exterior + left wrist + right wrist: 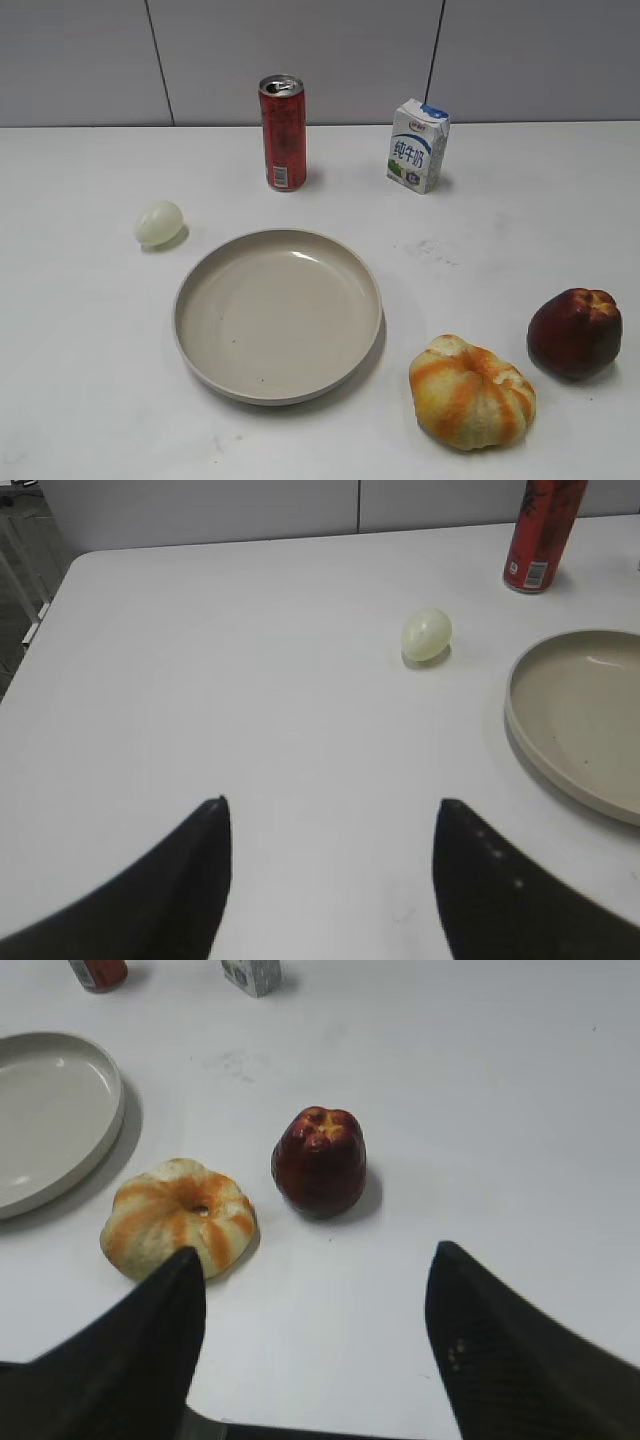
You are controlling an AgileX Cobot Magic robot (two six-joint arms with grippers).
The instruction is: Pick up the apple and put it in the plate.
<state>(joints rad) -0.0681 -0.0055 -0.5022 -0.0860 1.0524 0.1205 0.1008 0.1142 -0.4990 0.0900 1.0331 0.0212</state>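
The dark red apple [574, 332] sits on the white table at the right, apart from the plate; it also shows in the right wrist view [319, 1161]. The beige plate [205, 360] lies empty at the middle; its rim shows in the left wrist view [520, 730] and the right wrist view [105, 1150]. My right gripper [316, 1260] is open and empty, a short way in front of the apple. My left gripper [332, 806] is open and empty over bare table, left of the plate. Neither gripper shows in the exterior view.
An orange-and-yellow ribbed pumpkin-like fruit [471, 391] lies just left of the apple. A pale egg-shaped object [159, 222] lies left of the plate. A red can [283, 132] and a milk carton [418, 145] stand at the back.
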